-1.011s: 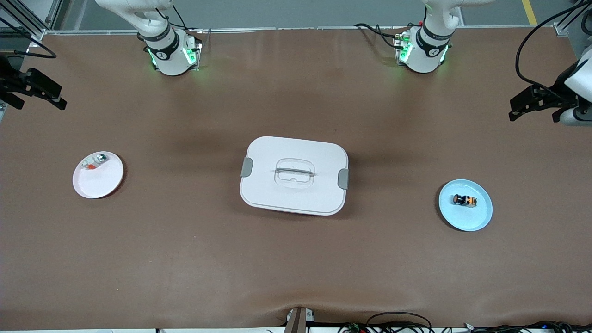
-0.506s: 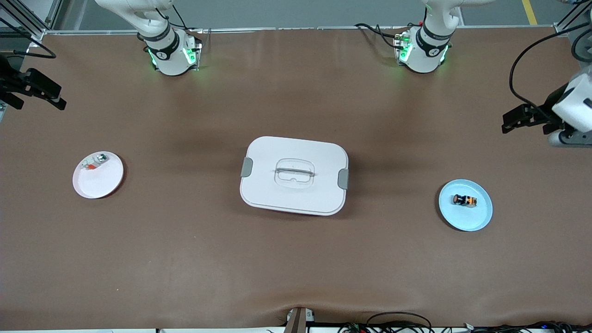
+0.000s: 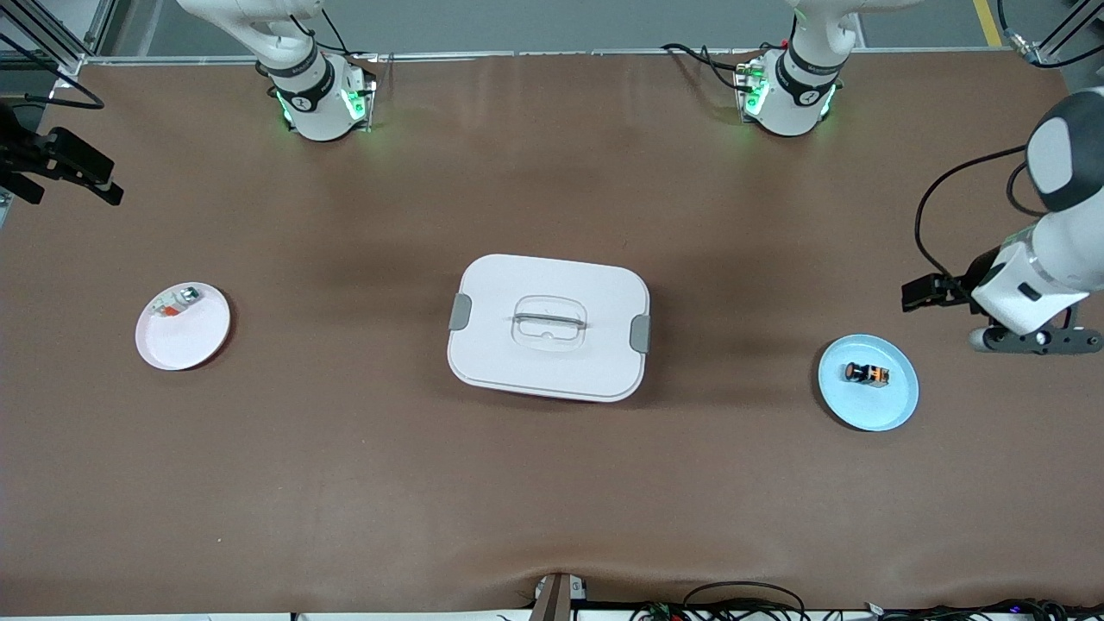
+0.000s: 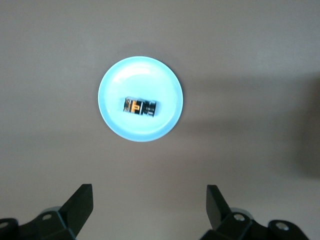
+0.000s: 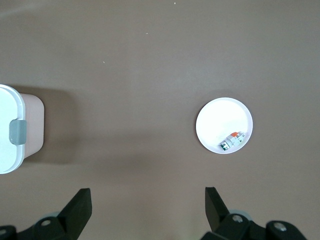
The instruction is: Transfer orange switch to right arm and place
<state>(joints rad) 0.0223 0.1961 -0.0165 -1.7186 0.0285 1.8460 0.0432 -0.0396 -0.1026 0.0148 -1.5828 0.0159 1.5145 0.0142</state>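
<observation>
Heading for the orange switch (image 3: 866, 373), which lies on the blue plate (image 3: 893, 405) at the left arm's end of the table; left gripper (image 4: 149, 212) wide open above bare table beside the plate, right gripper (image 5: 146, 212) wide open, waiting near the white plate (image 5: 215, 117)

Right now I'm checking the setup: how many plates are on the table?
2. The blue plate at the left arm's end holds the orange switch; the white plate at the right arm's end holds a small whitish part. None seem hidden.

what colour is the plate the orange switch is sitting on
Light blue. The plate under the orange switch shows best in the left wrist view.
</observation>
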